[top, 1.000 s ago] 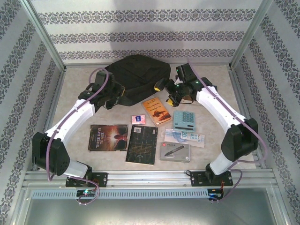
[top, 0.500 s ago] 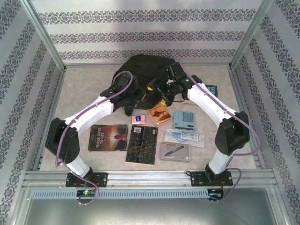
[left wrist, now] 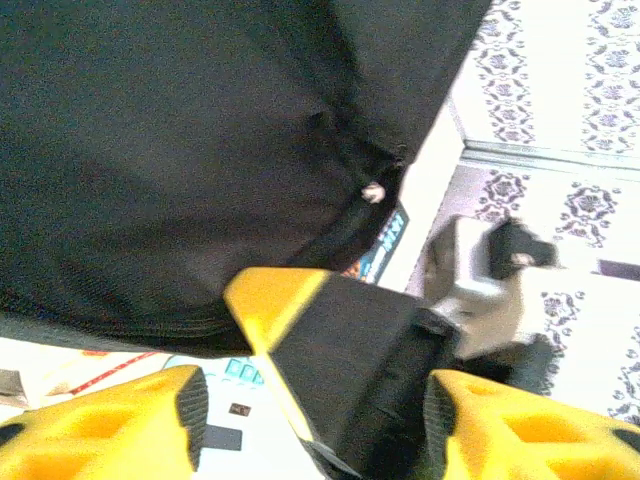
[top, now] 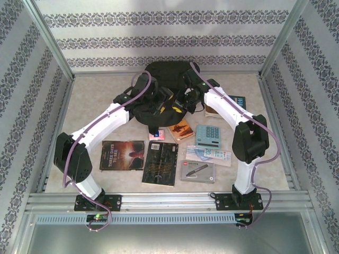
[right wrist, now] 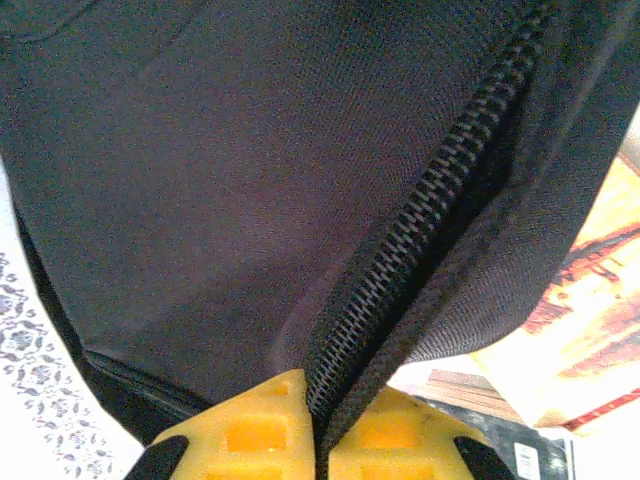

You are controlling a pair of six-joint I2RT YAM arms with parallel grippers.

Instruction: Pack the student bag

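Note:
The student bag (top: 165, 79) is a black fabric backpack lying at the back middle of the table. Both grippers meet at its near edge. My left gripper (top: 161, 104) is open; in the left wrist view its yellow fingers (left wrist: 110, 425) stand wide apart under the bag's dark cloth (left wrist: 180, 150). A yellow and black finger of the right gripper (left wrist: 340, 365) lies between them. My right gripper (top: 181, 100) is shut on the bag's zipper edge (right wrist: 420, 250), with the zipper teeth and fabric running up from between its fingertips (right wrist: 260, 430).
Near the bag's front lie an orange book (top: 181, 128), a small pink item (top: 155, 135) and a teal calculator (top: 208, 135). Closer in are two dark books (top: 122, 155) (top: 160, 163), a pen box (top: 197, 171) and a flat packet (top: 208, 154). Another book (top: 235, 100) lies right.
Both arms swung in to the bag's near edge. The left gripper, shut before, has opened. The right gripper, open before, has closed on the zipper edge.

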